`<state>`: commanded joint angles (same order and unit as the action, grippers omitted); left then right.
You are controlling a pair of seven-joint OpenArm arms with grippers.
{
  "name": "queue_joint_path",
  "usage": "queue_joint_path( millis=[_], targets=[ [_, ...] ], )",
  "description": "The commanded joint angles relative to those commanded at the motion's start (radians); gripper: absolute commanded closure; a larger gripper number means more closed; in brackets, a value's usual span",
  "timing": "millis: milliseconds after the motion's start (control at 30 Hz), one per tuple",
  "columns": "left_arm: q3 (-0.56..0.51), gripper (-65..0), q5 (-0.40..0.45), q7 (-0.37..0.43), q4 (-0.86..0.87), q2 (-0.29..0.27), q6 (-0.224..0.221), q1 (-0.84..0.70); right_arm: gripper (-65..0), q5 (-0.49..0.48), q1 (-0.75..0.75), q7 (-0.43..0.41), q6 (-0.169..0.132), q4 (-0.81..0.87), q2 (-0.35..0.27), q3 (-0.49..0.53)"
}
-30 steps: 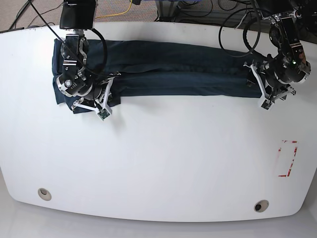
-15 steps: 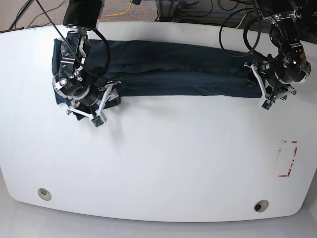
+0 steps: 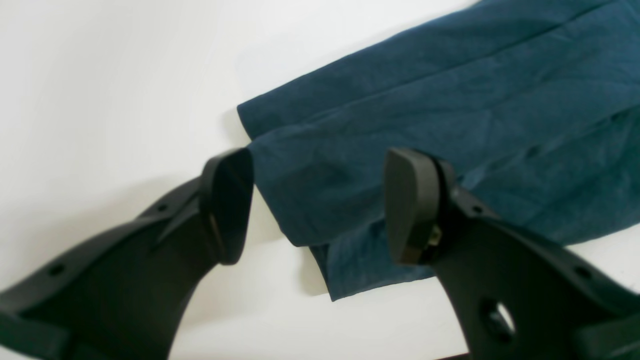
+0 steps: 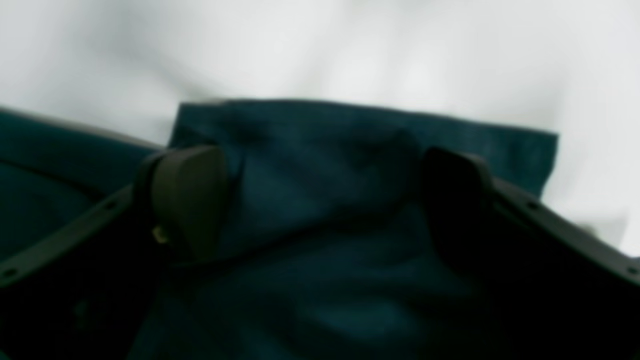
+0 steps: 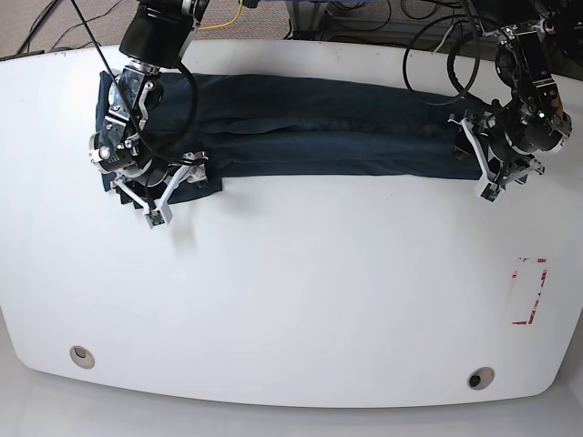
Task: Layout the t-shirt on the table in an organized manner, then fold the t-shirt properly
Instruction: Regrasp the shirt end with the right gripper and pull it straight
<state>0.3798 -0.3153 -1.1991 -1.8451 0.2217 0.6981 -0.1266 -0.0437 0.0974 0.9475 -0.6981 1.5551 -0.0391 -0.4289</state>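
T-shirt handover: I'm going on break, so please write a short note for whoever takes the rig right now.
Left gripper: open over one end of the t-shirt.
Right gripper: open over the other end.
T-shirt: a long strip across the far part of the table.
Done: folded lengthwise, layers uneven.
Left: probably align the ends, then fold shorter.

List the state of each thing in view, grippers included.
T-shirt: partly folded into a long strip, layers uneven, some creases.
Table: partly covered by the shirt along its far side.
Left gripper: open, over the shirt's end.
Right gripper: open, over the shirt's other end.
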Motion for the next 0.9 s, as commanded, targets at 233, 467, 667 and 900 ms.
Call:
queue_joint_path(
  millis=[233,467,667,900],
  targets=[
    [-0.002,-38.5,0.000,0.000,0.000,0.000,0.000,0.000,-59.0,0.000,0.003,-0.015,0.000,-0.032,0.002,0.000],
    [-0.002,-38.5,0.000,0.000,0.000,0.000,0.000,0.000,-59.0,0.000,0.005,-0.038,0.000,-0.071,0.003,0.000],
    [-0.002,-38.5,0.000,0.000,0.000,0.000,0.000,0.000,-59.0,0.000,0.023,-0.041,0.000,-0.112,0.003,-0.002],
    [0.000,-38.5,0.000,0.000,0.000,0.000,0.000,0.000,-42.0,0.000,0.025,-0.041,0.000,-0.114,0.005,0.003]
  ],
)
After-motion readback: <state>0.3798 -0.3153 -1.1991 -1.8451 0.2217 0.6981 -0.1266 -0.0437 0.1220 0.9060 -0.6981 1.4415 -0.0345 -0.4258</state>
